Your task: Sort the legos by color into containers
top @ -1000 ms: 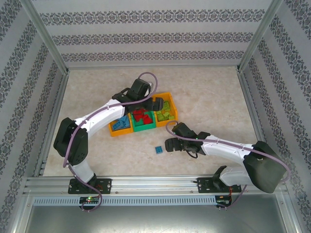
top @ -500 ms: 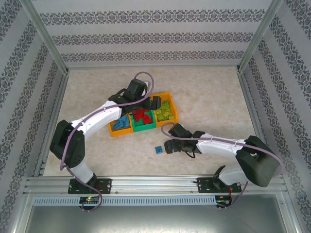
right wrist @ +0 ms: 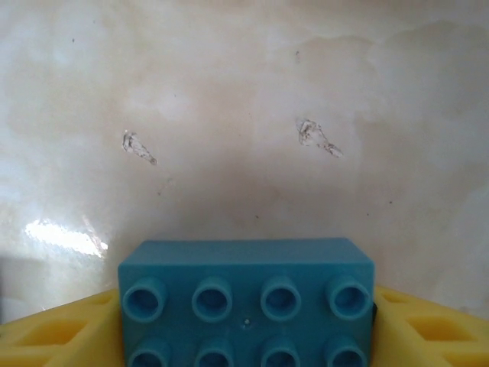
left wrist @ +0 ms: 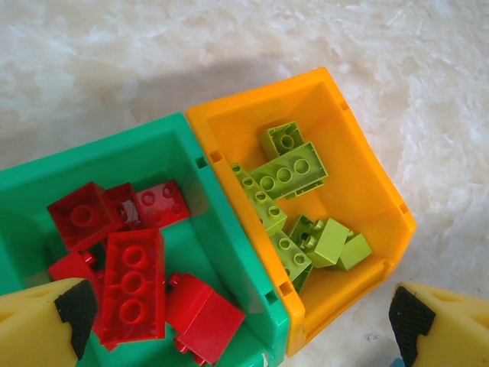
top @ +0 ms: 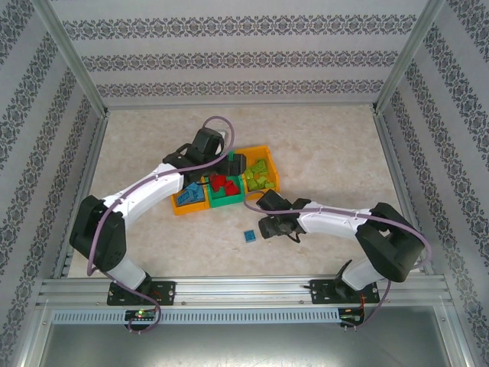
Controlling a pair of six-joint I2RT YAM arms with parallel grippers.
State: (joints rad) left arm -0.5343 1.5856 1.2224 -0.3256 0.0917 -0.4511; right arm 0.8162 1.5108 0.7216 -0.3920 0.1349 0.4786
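The right tool (right wrist: 246,336) has just narrowed from wide open, pads (right wrist: 46,336) now pressing both ends of the blue brick (right wrist: 246,294) on the surface (right wrist: 229,115) near the bins (top: 187,208); ready to lift.

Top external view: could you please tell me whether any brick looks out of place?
Two blue bricks lie on the table, outside the bins, one between the pads of the right tool and one to the left of it; nothing else stands out.

Beige marbled table (top: 328,153), three containers (top: 228,203) in a row, two blue legos (top: 249,236) nearby.
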